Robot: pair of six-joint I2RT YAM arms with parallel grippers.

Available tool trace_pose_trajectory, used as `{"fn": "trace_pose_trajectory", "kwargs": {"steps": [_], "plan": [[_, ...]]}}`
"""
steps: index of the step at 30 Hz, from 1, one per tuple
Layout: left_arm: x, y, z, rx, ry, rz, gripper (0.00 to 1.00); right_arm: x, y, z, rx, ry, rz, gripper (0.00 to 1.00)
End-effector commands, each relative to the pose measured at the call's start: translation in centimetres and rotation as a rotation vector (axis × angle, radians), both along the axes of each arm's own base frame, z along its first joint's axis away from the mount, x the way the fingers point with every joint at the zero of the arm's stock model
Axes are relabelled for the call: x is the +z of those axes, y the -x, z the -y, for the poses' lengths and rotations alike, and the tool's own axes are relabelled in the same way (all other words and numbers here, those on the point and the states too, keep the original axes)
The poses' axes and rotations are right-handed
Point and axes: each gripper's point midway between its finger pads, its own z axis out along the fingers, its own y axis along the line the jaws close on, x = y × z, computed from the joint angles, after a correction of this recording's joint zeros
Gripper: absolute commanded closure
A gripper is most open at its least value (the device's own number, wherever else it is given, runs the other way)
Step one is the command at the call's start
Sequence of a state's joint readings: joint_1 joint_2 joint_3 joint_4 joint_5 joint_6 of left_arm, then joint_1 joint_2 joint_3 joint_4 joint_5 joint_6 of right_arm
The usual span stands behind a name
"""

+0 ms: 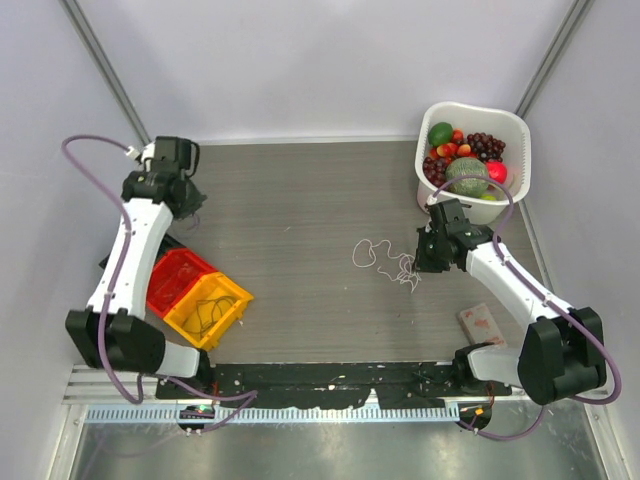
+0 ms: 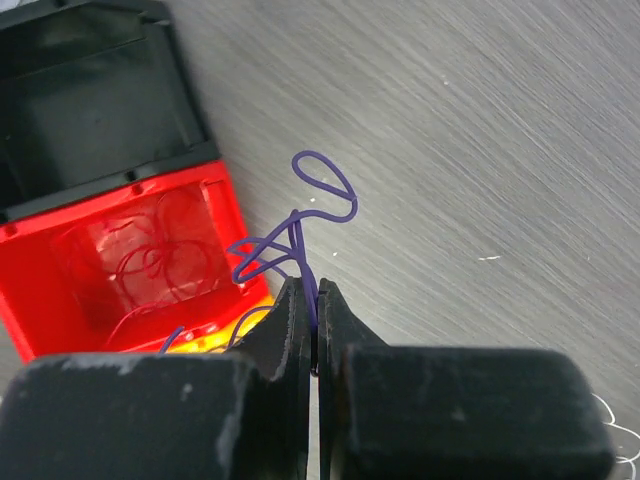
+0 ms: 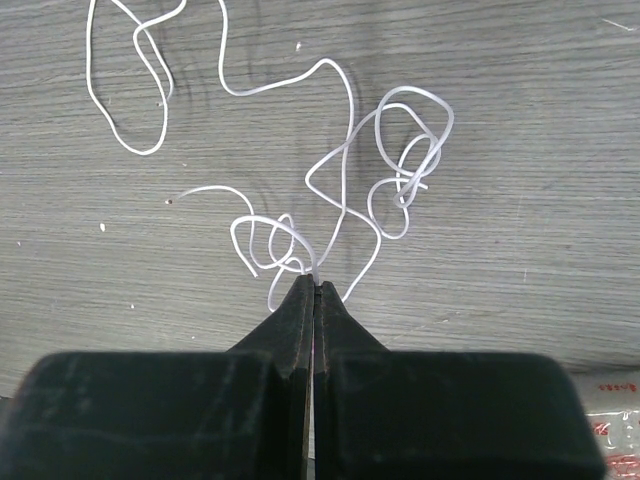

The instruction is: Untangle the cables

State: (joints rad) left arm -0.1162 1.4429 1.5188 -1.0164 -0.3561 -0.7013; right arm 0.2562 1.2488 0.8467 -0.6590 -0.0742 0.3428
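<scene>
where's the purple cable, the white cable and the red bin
purple cable (image 2: 318,154), left wrist view, top of its loop
white cable (image 3: 140,153), right wrist view, bottom of its left loop
red bin (image 2: 228,215), left wrist view, its right wall

Thin white wire tangle (image 1: 403,270) mid-table; thin purple wire (image 2: 298,235) left, near red plastic bin (image 1: 178,280); white plastic fruit basket (image 1: 475,106) behind, far right

Grey wood-grain table (image 1: 300,200). Left side: red bin (image 1: 190,262) touching yellow bin (image 1: 238,296), black bin (image 2: 185,100) butted against the red one. Far right corner: white basket (image 1: 520,135) with grapes (image 1: 487,146) and a green melon (image 1: 467,177). Small packet (image 1: 482,322) near the right edge.
</scene>
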Motion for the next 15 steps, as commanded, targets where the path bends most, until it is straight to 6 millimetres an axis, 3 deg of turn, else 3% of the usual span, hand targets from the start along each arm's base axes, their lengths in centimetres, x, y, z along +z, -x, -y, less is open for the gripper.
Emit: {"fn": "trace_pose_trajectory", "kwargs": {"steps": [1,5,8,12,15], "plan": [[-1.7,3.4,0.3,0.048,0.123,-0.050,1.00,0.8,-0.9,-0.6,0.013,-0.019,0.039,0.99],[-5.5,6.5,3.9,-0.010,0.309,-0.155,1.00,0.7,-1.1,-0.7,0.008,-0.025,0.040,0.99],[-8.3,8.9,5.2,-0.031,0.379,-0.259,1.00,0.4,-1.0,-0.9,0.012,-0.033,0.030,0.99],[-11.2,12.7,3.0,0.094,0.291,-0.383,1.00,0.3,-1.0,-1.0,0.014,-0.037,0.030,0.99],[-12.8,14.1,2.5,0.150,0.281,-0.410,1.00,0.2,-0.8,-1.0,0.015,-0.040,0.026,0.99]]}}
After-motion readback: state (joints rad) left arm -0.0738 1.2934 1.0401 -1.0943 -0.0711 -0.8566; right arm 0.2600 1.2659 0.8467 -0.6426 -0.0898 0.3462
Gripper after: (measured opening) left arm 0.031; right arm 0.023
